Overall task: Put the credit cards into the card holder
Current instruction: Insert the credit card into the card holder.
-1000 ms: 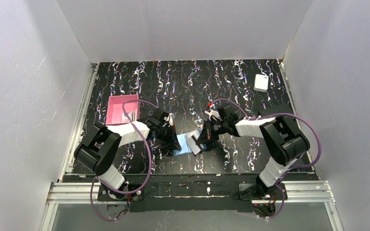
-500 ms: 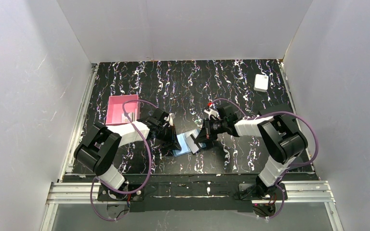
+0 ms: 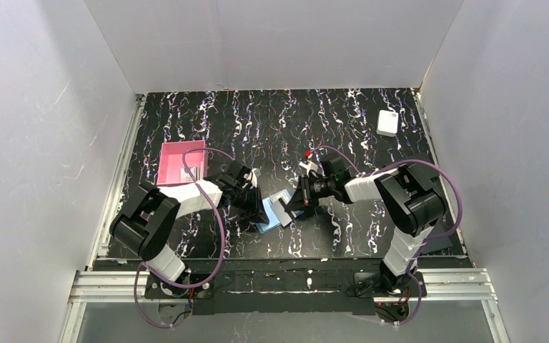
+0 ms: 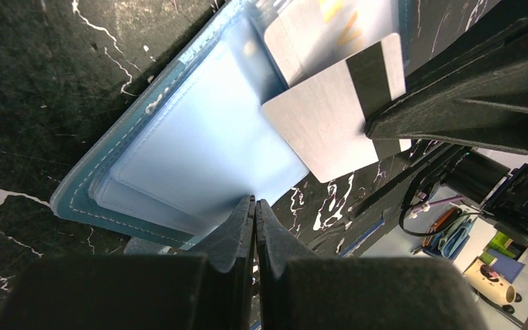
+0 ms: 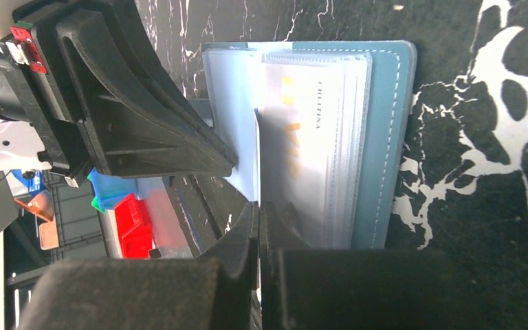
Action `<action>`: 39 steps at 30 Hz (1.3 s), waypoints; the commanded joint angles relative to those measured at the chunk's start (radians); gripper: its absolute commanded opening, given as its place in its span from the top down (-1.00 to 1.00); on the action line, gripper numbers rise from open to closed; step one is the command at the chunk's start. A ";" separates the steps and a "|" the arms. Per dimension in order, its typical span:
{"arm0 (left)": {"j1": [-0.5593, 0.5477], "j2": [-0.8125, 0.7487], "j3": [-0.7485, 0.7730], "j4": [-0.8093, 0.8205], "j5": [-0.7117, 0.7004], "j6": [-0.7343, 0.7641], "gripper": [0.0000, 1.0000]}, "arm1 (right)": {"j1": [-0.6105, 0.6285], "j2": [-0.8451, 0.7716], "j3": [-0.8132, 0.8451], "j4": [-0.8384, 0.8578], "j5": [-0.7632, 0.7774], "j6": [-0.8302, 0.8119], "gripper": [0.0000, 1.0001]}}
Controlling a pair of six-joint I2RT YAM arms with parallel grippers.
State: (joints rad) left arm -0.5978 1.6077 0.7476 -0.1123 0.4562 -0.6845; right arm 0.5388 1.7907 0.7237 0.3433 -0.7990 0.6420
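Pinched shut in the left jaws: near edge of the open card holder. Clamped in the right jaws: a credit card, slanting over the holder's slots, just ahead of the left jaws.

card holder: top cut off | credit card: print blurred

Inventory, counted by kind:

- Arms: two, the left arm and the right arm, based at the near edge.
- Grippers: two, the left gripper and the right gripper, at mid-table.
- Holder: one, between the grippers.
- Cards in clear view: two, a striped card and a yellow-marked card, both at the holder.
- Tray: one, pink, left. Its contents cannot be counted.
- Box: one, white, far right.
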 commanded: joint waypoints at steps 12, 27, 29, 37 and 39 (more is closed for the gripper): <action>-0.010 0.023 0.110 -0.300 -0.199 0.212 1.00 | 0.005 0.036 0.012 -0.010 -0.056 -0.103 0.97; -0.010 0.081 0.117 -0.303 -0.220 0.252 1.00 | 0.005 0.126 0.126 0.049 -0.046 -0.084 0.97; -0.010 0.084 0.118 -0.303 -0.220 0.255 1.00 | 0.005 0.132 0.130 0.065 -0.047 -0.079 0.97; -0.010 0.082 0.111 -0.302 -0.220 0.261 1.00 | 0.006 0.154 0.132 0.122 -0.062 -0.057 0.97; -0.010 0.083 0.110 -0.298 -0.218 0.260 1.00 | 0.010 0.156 0.118 0.153 -0.064 -0.038 0.97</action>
State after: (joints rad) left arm -0.6102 1.6470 0.8848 -0.3477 0.3557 -0.4717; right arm 0.5401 1.9276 0.8360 0.4060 -0.8708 0.5867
